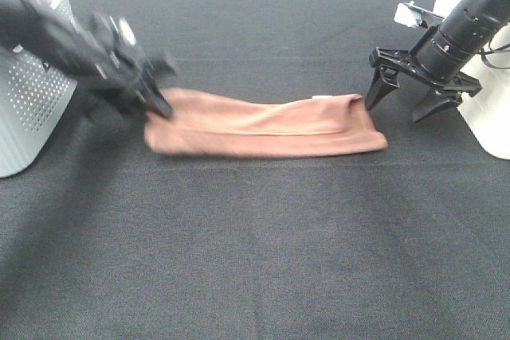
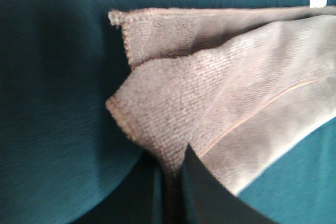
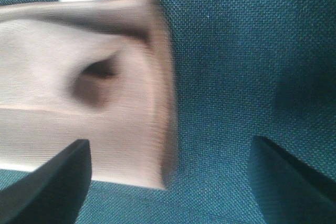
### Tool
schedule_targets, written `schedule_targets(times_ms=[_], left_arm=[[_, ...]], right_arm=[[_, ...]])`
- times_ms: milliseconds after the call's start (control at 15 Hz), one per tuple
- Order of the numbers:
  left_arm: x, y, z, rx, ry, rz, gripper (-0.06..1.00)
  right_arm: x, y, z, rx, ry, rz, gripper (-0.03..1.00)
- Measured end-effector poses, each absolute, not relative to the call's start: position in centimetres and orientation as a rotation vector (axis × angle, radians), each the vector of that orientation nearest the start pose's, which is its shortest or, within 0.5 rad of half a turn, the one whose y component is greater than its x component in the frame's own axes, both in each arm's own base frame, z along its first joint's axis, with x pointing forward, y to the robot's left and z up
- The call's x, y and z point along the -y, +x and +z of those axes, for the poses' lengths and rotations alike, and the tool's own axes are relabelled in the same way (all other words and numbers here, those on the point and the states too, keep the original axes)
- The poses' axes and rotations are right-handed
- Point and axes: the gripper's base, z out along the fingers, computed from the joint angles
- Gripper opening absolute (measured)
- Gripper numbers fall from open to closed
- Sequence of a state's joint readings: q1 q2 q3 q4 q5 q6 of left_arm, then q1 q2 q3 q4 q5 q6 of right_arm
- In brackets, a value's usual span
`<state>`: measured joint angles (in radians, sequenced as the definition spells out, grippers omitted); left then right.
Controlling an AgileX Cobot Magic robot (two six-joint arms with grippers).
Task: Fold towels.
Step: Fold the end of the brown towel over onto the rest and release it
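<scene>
Where the reddish-brown towel (image 1: 263, 125) lies folded into a long band across the middle of the table (image 1: 255, 260), its left end meets the left tool (image 1: 159, 109), which is blurred in the high view. In the left wrist view a stitched corner of the cloth narrows in between the left tool's fingers (image 2: 210, 203), so this tool is clenched on the towel. The small white tag (image 1: 321, 98) sits on the far long edge, towards the right end. The right tool (image 1: 406, 101) stands just beside that end, released, its jaws spread wide. The towel's short edge lies between the right tool's fingers (image 3: 58, 192) in the right wrist view; whether a fingertip touches the cloth cannot be told. A broad stretch of dark woven table surface lies on the near side of the towel. A grey perforated basket (image 1: 32, 93) bounds the left side, a white object (image 1: 494, 117) the right.
</scene>
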<state>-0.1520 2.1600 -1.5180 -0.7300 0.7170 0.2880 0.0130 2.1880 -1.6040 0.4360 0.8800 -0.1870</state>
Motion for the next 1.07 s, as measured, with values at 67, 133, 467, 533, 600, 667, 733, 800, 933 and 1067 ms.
schedule_targets(times_ms=[67,133,467,533,600,667,733,800,933,1067], left_arm=[[10.4,43.5,16.4,-2.717,-0.053,-0.699,0.03],[10.1,43.2,17.7,-2.713,-0.047,-0.651,0.03],[9.8,43.1,24.6,-2.679,-0.02,-0.547,0.03],[10.8,43.2,25.6,-2.664,0.005,-0.57,0.03],[12.3,43.3,26.1,-2.652,0.034,-0.615,0.03],[14.2,43.4,25.9,-2.655,0.066,-0.669,0.03],[15.9,43.7,25.3,-2.673,0.089,-0.713,0.03],[17.6,44.1,24.0,-2.705,0.104,-0.742,0.03],[21.6,45.5,20.5,-2.758,0.093,-0.785,0.03],[24.3,46.6,18.9,-2.747,0.077,-0.819,0.03]], right_arm=[[-3.5,44.6,14.7,-2.878,0.069,0.501,0.77],[-3.5,44.6,14.7,-2.878,0.069,0.501,0.77],[-3.5,44.6,14.7,-2.878,0.069,0.501,0.77],[-3.5,44.6,14.7,-2.878,0.069,0.501,0.77],[-3.5,44.6,14.7,-2.878,0.069,0.501,0.77],[-3.5,44.6,14.7,-2.878,0.069,0.501,0.77],[-3.5,44.6,14.7,-2.878,0.069,0.501,0.77],[-3.5,44.6,14.7,-2.878,0.069,0.501,0.77],[-3.5,44.6,14.7,-2.878,0.069,0.501,0.77],[-3.5,44.6,14.7,-2.878,0.069,0.501,0.77]])
